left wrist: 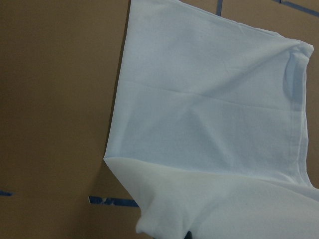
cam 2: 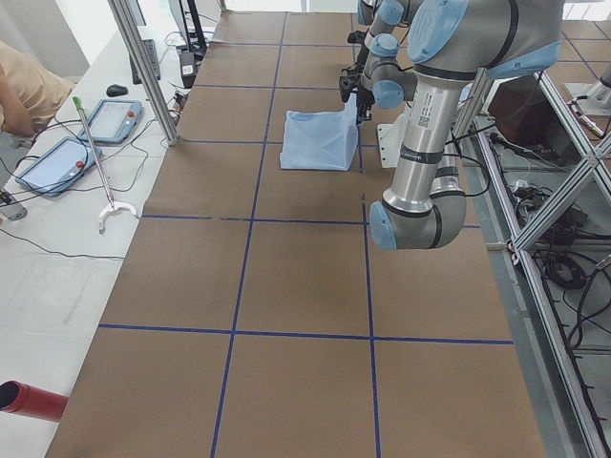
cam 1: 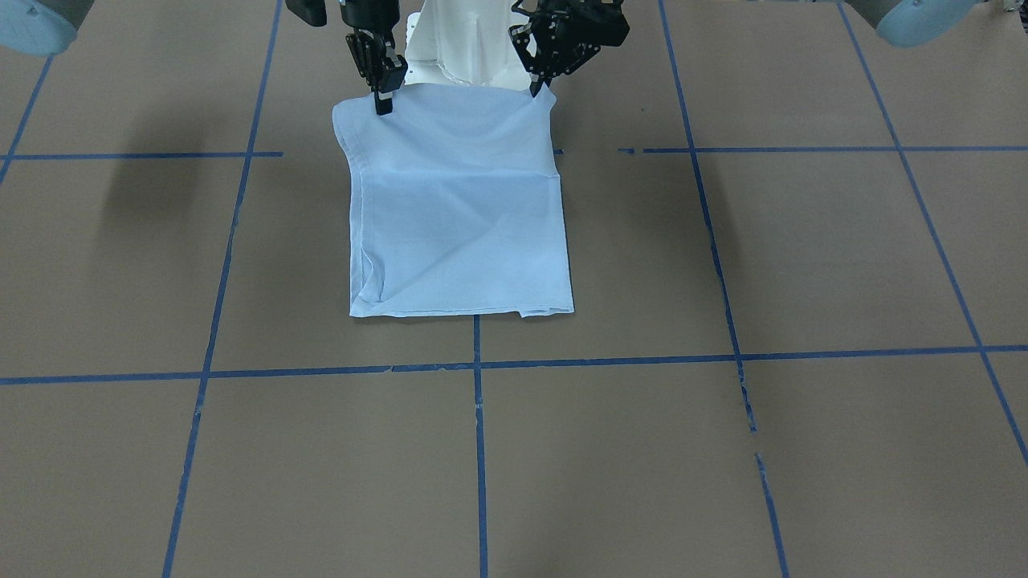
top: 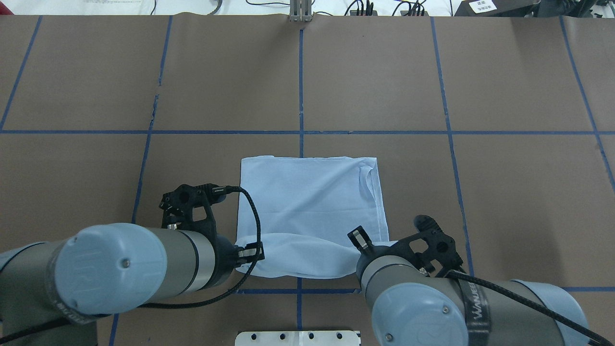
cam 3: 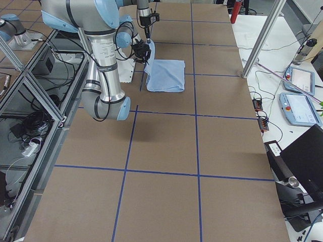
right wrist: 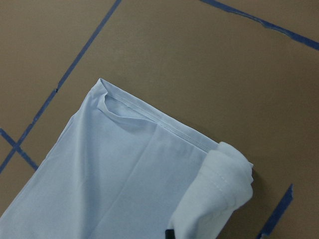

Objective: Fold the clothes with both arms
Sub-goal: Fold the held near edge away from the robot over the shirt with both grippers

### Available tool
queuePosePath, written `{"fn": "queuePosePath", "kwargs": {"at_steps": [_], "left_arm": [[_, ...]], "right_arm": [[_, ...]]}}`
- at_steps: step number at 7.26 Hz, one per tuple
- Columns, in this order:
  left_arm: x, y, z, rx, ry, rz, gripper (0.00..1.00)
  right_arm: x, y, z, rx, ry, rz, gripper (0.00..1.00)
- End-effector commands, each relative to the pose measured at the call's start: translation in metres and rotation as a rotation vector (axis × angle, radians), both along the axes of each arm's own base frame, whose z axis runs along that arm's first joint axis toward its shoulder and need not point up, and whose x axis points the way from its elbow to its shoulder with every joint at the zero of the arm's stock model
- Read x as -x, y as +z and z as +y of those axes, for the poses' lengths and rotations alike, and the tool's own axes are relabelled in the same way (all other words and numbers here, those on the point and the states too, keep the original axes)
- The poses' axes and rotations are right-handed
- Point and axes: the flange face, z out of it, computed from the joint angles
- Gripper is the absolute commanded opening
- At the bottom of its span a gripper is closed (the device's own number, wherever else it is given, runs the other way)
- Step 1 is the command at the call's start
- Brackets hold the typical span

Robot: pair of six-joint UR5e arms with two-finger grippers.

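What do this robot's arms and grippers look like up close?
Both the left arm and right arm are silver-grey tubes with rounded light blue joint caps. Black braided cables run along them; the right arm has a black band with white lettering. The left gripper and right gripper are black and two-fingered.
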Motion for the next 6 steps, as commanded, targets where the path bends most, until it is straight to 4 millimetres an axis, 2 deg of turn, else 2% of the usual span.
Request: {"fn": "queuePosePath", "kwargs": {"at_steps": [1,2,3,6], "left_arm": [[-0.014,0.006,-0.045,-0.067,-0.032,-0.016,0.00],[-0.015,0.008,-0.058,-0.087,-0.040,-0.030,0.00],[-0.021,0.013,-0.076,-0.089,-0.064,-0.036,0.00],[-0.066,0.045,-0.127,-0.111,-0.095,-0.063,0.00]], "right_arm": [[0.032,0.010,-0.041,-0.027,0.034,-0.003,0.00],[0.047,0.023,-0.062,-0.043,0.047,0.004,0.00],[0.050,0.029,-0.076,-0.061,0.047,0.009,0.00],[0.062,0.052,-0.107,-0.078,0.066,0.047,0.00]]}}
